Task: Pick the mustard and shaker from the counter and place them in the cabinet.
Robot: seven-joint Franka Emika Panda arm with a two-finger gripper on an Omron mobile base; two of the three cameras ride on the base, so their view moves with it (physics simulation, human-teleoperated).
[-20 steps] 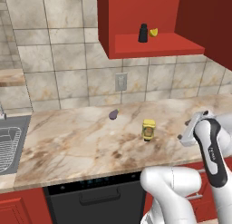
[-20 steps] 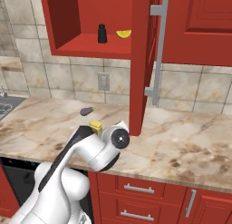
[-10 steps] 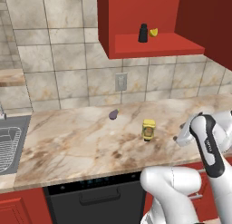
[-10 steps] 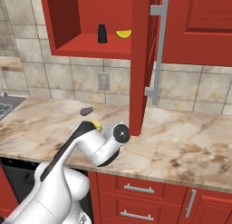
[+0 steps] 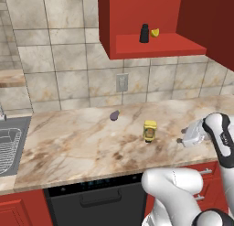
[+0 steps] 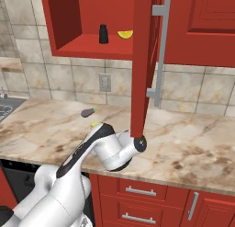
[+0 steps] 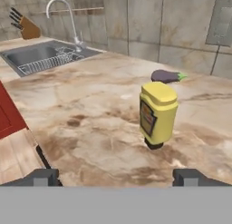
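The mustard [image 5: 149, 131] is a yellow bottle with a dark label, standing on the marble counter [image 5: 68, 142]. In the hand view the mustard [image 7: 157, 114] stands straight ahead on the counter [image 7: 81, 105], a short way beyond my gripper [image 7: 117, 177], whose tips are wide open with nothing between them. From the left base view my gripper [image 5: 182, 135] hangs low over the counter, to the right of the bottle and pointing at it. The black shaker [image 5: 144, 33] stands on the shelf of the red cabinet [image 5: 137, 19]. The right base view shows the shaker [image 6: 103, 34] there too.
A lemon wedge [image 5: 155, 32] lies beside the shaker. A purple eggplant [image 7: 166, 75] lies on the counter behind the mustard. The open cabinet door [image 6: 142, 60] hangs over the counter to the right. A sink [image 7: 41, 57] with a faucet is at the far left.
The arm has sunk lower and the open gripper has come down toward counter height, nearer the mustard. The mustard and the shaker have stayed put.
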